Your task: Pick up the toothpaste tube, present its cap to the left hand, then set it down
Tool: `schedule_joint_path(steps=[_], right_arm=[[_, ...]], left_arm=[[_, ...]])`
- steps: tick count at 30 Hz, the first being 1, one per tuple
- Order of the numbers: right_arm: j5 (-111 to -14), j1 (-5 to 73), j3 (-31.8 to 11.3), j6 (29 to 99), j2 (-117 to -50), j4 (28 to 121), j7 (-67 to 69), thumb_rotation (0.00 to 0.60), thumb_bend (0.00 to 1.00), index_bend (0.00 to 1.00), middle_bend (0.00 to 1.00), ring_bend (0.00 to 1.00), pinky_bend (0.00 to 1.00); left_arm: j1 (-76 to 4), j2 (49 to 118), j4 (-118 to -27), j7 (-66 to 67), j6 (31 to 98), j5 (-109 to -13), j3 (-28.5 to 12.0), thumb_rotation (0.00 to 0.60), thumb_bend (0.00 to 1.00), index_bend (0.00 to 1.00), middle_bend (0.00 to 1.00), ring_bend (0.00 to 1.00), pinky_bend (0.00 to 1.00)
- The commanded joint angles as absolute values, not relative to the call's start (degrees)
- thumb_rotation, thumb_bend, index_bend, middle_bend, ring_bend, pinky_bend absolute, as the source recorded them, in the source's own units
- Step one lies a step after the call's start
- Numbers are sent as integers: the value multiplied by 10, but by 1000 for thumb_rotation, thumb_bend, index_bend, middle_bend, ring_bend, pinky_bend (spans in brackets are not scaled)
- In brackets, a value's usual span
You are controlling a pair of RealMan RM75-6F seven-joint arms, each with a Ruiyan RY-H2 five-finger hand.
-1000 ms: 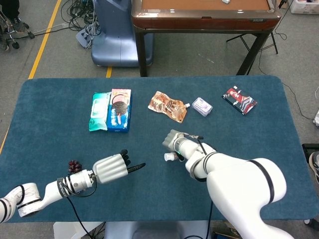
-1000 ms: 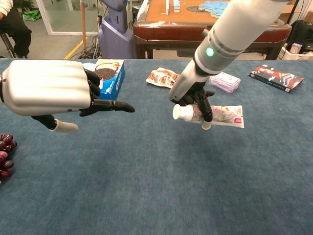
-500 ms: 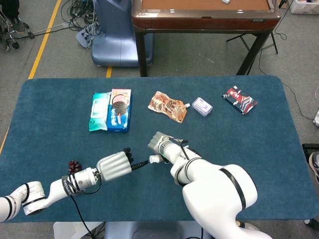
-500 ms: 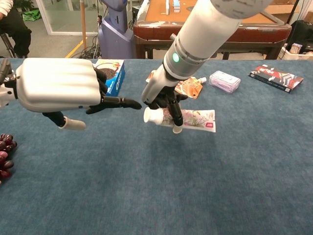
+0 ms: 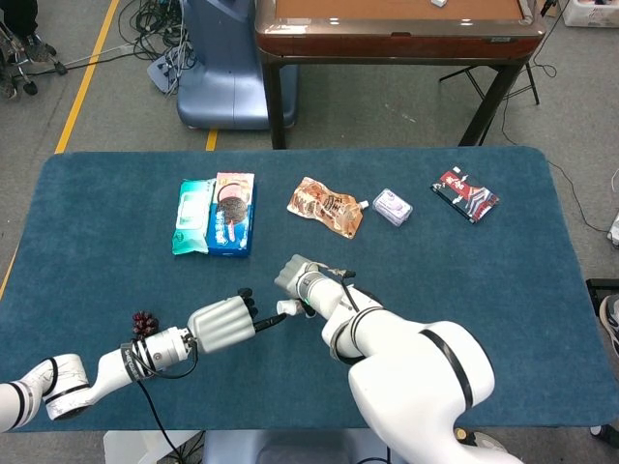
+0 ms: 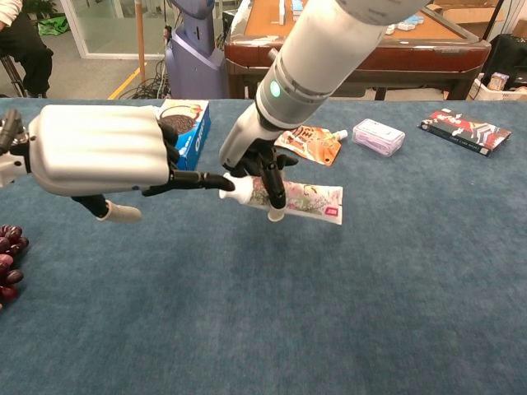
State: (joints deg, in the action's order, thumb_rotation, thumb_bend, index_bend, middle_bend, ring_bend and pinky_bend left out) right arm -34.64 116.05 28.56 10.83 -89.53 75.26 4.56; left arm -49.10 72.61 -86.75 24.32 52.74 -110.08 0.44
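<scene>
My right hand [image 6: 255, 160] grips the toothpaste tube [image 6: 300, 200] near its neck and holds it level above the blue table, with the white cap [image 6: 233, 186] pointing toward my left hand [image 6: 103, 152]. An outstretched dark finger [image 6: 198, 179] of the left hand touches the cap; its other fingers are curled back and its thumb hangs below, holding nothing. In the head view the right hand [image 5: 302, 277] hides most of the tube; only the cap [image 5: 287, 307] shows, meeting the left hand [image 5: 222, 324].
An Oreo box [image 5: 232, 213] and a teal wipes pack [image 5: 193, 215] lie at the back left. A snack pouch [image 5: 327, 206], a small purple pack [image 5: 392, 207] and a red-black packet [image 5: 465, 193] lie along the back. Grapes [image 5: 145, 322] sit by my left wrist.
My right hand has carried the tube leftward, cap first, until the cap meets the left hand's outstretched finger. The left hand has shifted slightly to the right.
</scene>
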Motion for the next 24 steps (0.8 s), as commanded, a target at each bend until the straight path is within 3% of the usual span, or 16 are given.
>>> schedule_joint_path(steps=[1, 24], right_arm=[[-349, 1160, 285, 111, -892, 756, 48, 600, 1000, 1000, 850, 856, 667], [-380, 1134, 257, 115, -879, 765, 52, 600, 1000, 1000, 877, 896, 667]], left_arm=[[-491, 727, -869, 250, 523, -1095, 7, 600, 227, 0, 600, 532, 392], [-491, 727, -882, 309, 492, -1045, 7, 600, 227, 0, 617, 545, 429]])
